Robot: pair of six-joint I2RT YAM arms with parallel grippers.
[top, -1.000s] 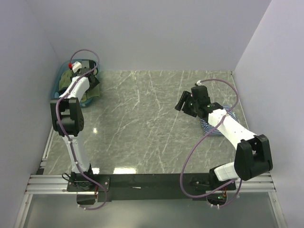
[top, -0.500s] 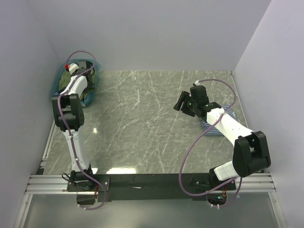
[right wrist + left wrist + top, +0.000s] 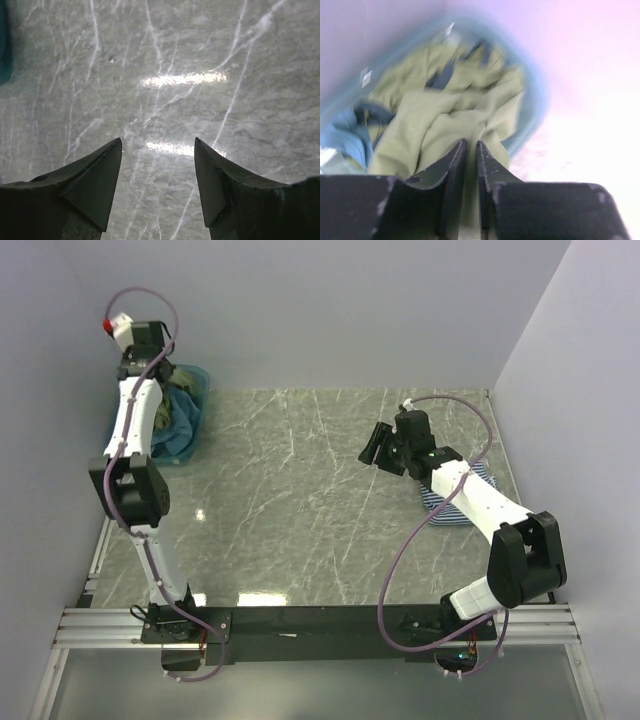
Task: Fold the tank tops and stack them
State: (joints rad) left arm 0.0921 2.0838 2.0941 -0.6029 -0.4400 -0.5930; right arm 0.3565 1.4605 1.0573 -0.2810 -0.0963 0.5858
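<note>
Although both arms rise from the same dark rail (image 3: 300, 625) at the bottom edge of the overhead view, they reach to opposite sides of the grey, veined worktop (image 3: 300, 500).

The right arm bends up the right side of the frame. The right end effector (image 3: 157, 142) hangs over bare stone just right of centre. Its two fingers stand well apart with nothing between them; the wrist view shows only marble veins and two bright streaks of reflected light in the gap.

Beneath that arm's forearm, at the middle right of the overhead view, the navy-and-white striped tank top (image 3: 487, 477) lies flat on the worktop. The arm covers most of it, so how neatly it is folded cannot be told.

Farther back, in the upper left of the frame, a translucent teal basin (image 3: 197, 380) sits in the far corner of the worktop, close to the walls. The plain teal-blue tank top (image 3: 185, 425) lies bunched inside it. The olive green tank top (image 3: 160, 415) is crumpled beside that one in the basin, on the side next to the arm.

The left arm stretches straight up the left edge of the frame, and the left end effector (image 3: 470, 144) is raised above the basin. In its blurred wrist view the fingers are drawn almost together, pinching a ridge of the olive cloth that rises from the heap. The lettering cannot be made out.
</note>
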